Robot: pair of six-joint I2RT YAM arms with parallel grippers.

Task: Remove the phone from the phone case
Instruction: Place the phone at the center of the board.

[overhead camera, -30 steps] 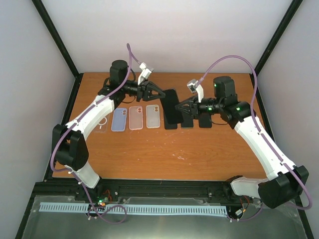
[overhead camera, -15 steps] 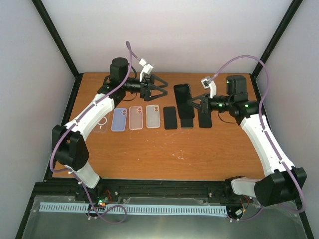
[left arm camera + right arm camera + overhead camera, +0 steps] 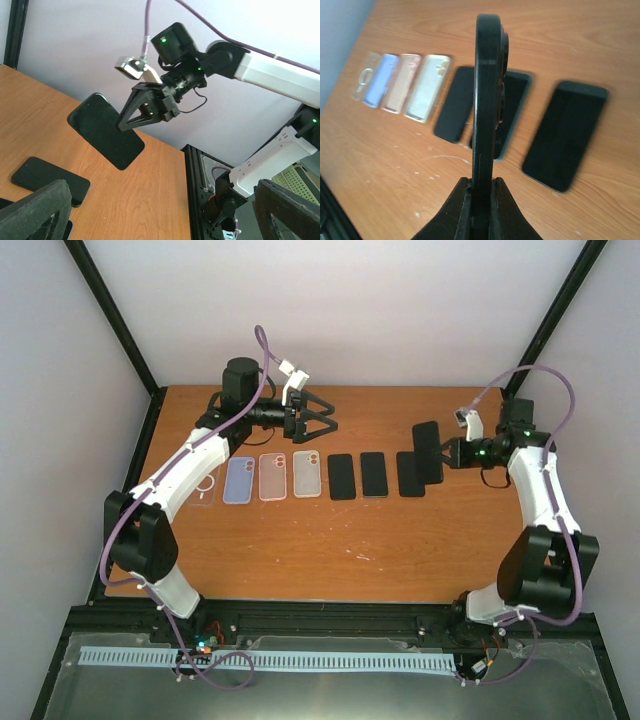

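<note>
Phone: up in the air at the right of the top view, tilted, with its broad face showing. It is above the table and does not touch it.
Right claw: pinched tight on one long side of the phone. It holds the phone all by itself.
Left claw: wide open with nothing in it. It sits at the upper middle of the top view, well apart from the phone.
What changed: a second ago both claws held the phone between them in the middle of the view. Then the left claw let go, and the right claw took the phone off to the right.
Case: I cannot tell if one is still round the phone. In the right wrist view the phone looks thick and dark, so a case may still be on it.
On the table: a row of cases at the left, and three black flat things next to them in the middle. None of them moved.
What it means: the left claw came away with nothing, so I think no case came off. The job does not look done. Both claws may need to meet on the phone again.
</note>
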